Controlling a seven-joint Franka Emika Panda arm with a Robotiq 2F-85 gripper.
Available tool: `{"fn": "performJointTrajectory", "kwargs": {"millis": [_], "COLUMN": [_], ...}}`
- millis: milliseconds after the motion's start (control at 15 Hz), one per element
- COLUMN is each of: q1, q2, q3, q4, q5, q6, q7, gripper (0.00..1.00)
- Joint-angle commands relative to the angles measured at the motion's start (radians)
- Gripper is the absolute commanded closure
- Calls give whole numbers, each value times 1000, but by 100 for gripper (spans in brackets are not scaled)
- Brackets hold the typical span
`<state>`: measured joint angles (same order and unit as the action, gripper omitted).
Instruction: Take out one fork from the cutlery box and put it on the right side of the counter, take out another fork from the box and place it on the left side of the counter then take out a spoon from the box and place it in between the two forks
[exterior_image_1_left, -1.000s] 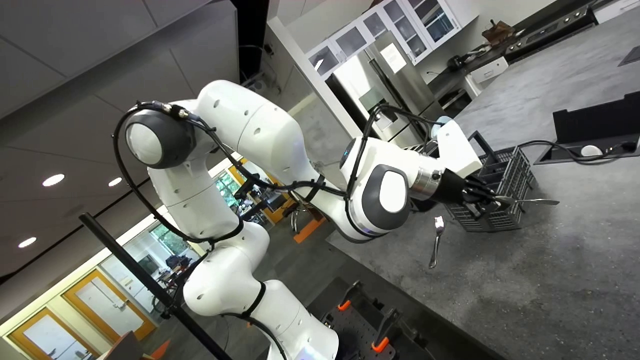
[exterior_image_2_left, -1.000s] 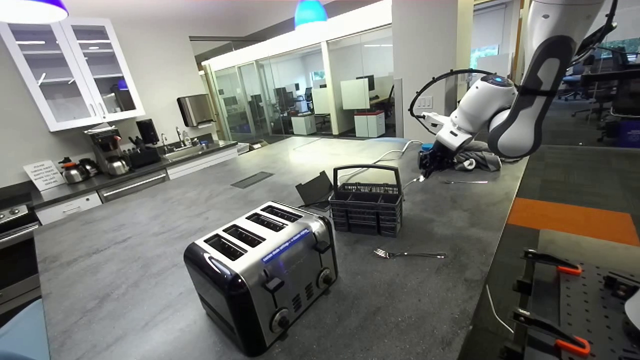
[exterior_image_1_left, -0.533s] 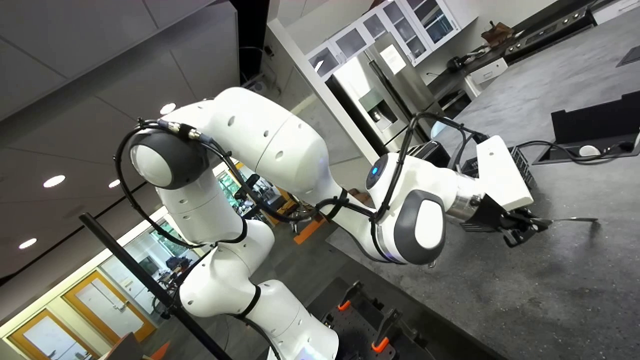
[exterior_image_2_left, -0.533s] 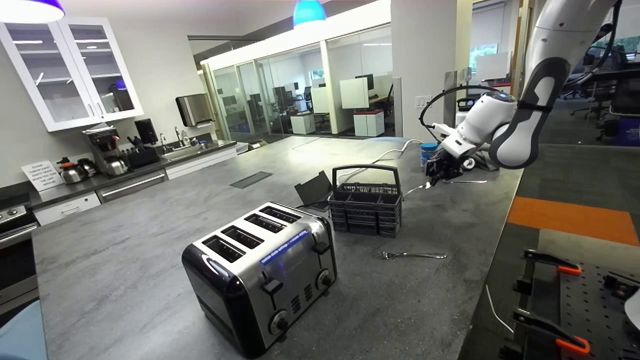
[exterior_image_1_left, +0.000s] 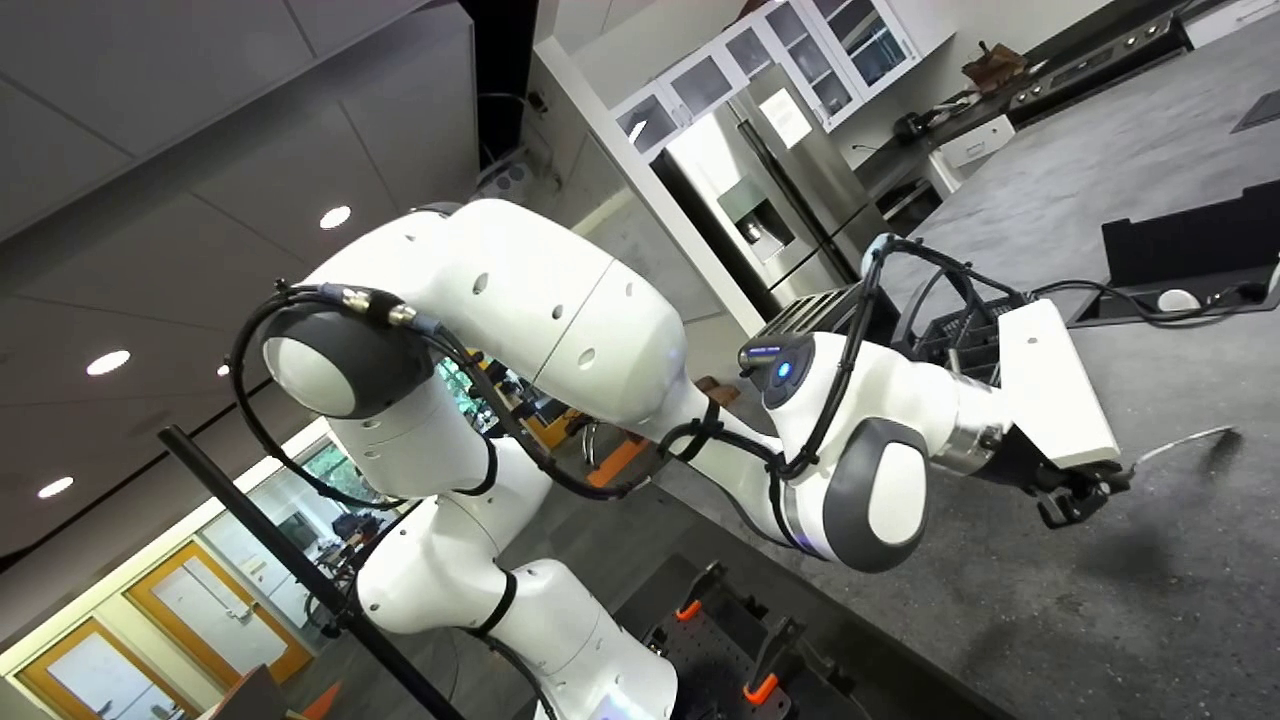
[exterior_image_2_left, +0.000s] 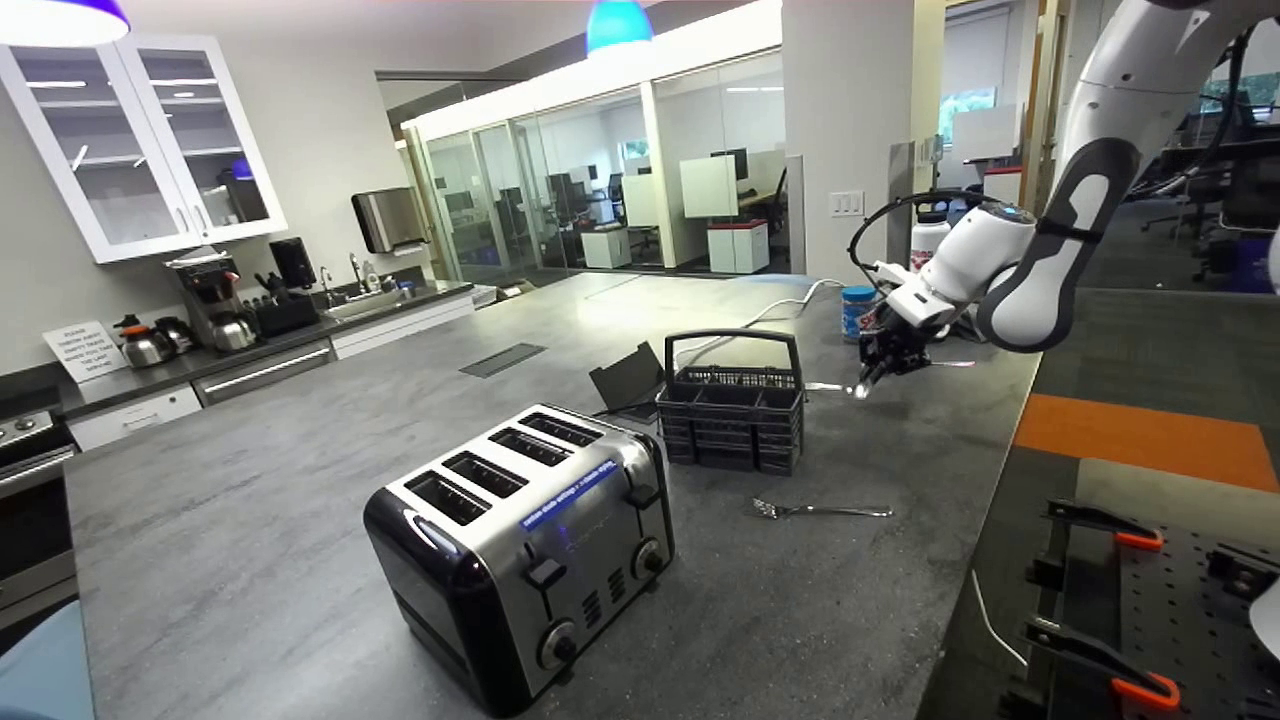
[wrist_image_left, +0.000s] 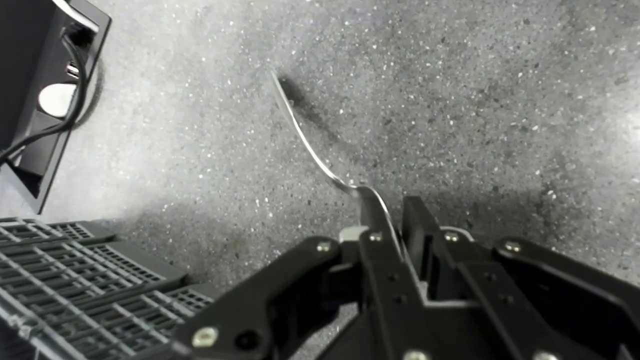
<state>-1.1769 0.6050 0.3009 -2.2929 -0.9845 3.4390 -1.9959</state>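
Observation:
The spoon (wrist_image_left: 283, 100) hangs from my gripper (wrist_image_left: 390, 200), its bowl lying between the fingers. Narrowly parted tips leave a slit beside the bowl in the wrist view; whether they still clamp it cannot be told. The spoon's handle reaches down and away, its end at or just over the counter (exterior_image_2_left: 300, 480). One fork (exterior_image_2_left: 820, 510) lies flat in front of the cutlery box (exterior_image_2_left: 730, 440). Behind the gripper a slim silver utensil (exterior_image_2_left: 952, 364), likely the other fork, is partly covered. The arm hides the fork by the box in an exterior view. The box's slatted side (wrist_image_left: 75, 295) is close by.
A four-slot toaster (exterior_image_2_left: 540, 540) stands beside the box. A black raised-lid outlet recess (exterior_image_1_left: 1195, 240) with cables is set into the counter. A blue-lidded jar (exterior_image_2_left: 857, 312) is just behind the gripper. The counter's edge (exterior_image_2_left: 1000, 480) runs along the robot's side.
My gripper has come down towards the counter and moved farther from the robot's base, carrying the spoon. The spoon's bowl end has dropped, so its handle now slants differently against the fingers.

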Motion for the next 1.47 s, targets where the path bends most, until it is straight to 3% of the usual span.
{"fn": "performJointTrajectory", "kwargs": {"millis": [0,200,467,600,867,933,1133,1400], "q1": [-70,-174,-364,-472,-689,-685,-718,-695], "q2": [56,70,29,20,13,-54,-144,-272], "q3": [68,190,449,602,930,954,1029,1017], "q4": [26,-1,-46,-48,-6,-1,63,116], "q5": [-36,-58,-7,48,219,349,506,646], "q6": [-66,-152,-319,-422,-754,-797,-944,-1035], "q7": [15,13,-42,-77,-237,-332,-457,-594], "gripper": [53,28,0,0,0,0,0,0]}}
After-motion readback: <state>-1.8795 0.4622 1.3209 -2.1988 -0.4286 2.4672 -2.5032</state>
